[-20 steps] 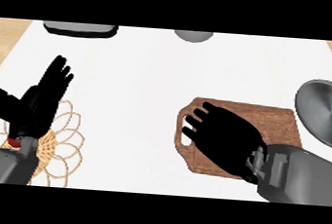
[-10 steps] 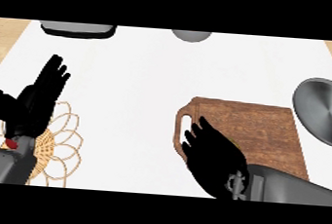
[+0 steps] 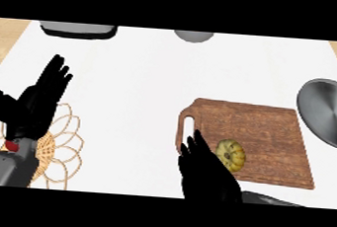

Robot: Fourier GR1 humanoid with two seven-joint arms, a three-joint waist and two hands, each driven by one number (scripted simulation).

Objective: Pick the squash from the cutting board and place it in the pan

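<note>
The right hand is hovering at lower centre, fingers straight and grasping nothing, just left of the squash lying low on the cutting board. A sideways approach is risking rolling it away before the fingers close, short of the pan at right.

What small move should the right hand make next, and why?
Probably shift the right hand a little to its right, over the squash, ready to curl its fingers round it. The squash lies on the cutting board just beside the open hand, not yet held, and the pan stands further right.
</note>
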